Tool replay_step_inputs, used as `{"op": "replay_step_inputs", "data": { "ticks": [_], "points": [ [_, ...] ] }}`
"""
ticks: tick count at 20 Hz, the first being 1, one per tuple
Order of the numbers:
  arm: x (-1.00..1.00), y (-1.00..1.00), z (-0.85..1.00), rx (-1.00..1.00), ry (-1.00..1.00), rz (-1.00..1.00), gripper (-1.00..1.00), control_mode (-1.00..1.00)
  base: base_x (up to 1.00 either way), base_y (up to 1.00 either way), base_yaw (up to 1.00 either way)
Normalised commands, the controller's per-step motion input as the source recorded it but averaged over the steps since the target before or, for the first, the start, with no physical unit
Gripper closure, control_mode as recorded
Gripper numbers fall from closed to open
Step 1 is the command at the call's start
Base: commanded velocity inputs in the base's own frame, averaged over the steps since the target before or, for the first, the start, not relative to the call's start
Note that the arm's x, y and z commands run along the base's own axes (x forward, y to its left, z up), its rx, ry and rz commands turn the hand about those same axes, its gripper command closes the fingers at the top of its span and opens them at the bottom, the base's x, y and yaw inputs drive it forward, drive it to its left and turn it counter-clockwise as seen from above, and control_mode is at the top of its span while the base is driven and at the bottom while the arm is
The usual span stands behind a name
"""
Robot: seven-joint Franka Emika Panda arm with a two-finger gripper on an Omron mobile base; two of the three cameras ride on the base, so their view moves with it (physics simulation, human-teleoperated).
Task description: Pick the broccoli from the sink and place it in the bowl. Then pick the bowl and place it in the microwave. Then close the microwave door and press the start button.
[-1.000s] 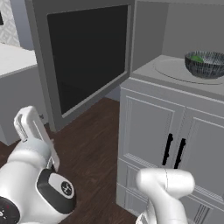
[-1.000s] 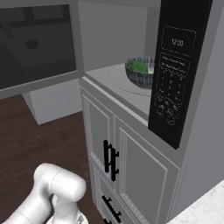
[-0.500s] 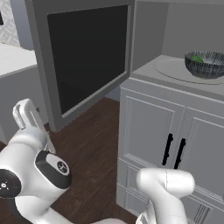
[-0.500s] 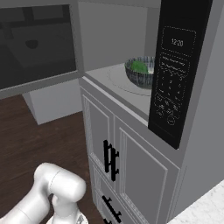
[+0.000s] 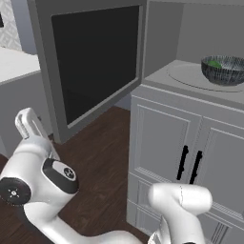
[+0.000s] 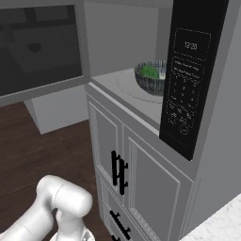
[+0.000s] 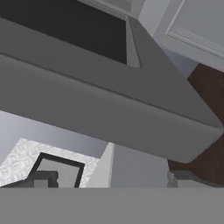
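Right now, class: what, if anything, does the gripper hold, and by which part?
Nothing. The gripper is open and empty beside the outer edge of the microwave door.

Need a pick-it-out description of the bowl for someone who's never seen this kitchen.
Find the open microwave above the grey cabinet with black handles. On its pale round turntable sits the bowl, dark blue-grey and streaked outside, with bright green broccoli inside. It is the only vessel in that cavity, left of the black control panel in the right base view.
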Motion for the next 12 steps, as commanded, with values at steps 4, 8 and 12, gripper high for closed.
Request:
{"op": "replay_step_inputs", "data": {
  "ticks": [4, 8, 12],
  "points": [
    [0.22, -0.14, 0.0, 0.02, 0.0, -0.03, -1.0, -1.0, 0.0, 0.0, 0.0],
    [0.2, -0.22, 0.0, 0.04, -0.01, 0.0, -1.0, -1.0, 0.0, 0.0, 0.0],
    [-0.14, -0.3, 0.02, 0.05, -0.08, -0.02, -1.0, -1.0, 0.0, 0.0, 0.0]
  ]
}}
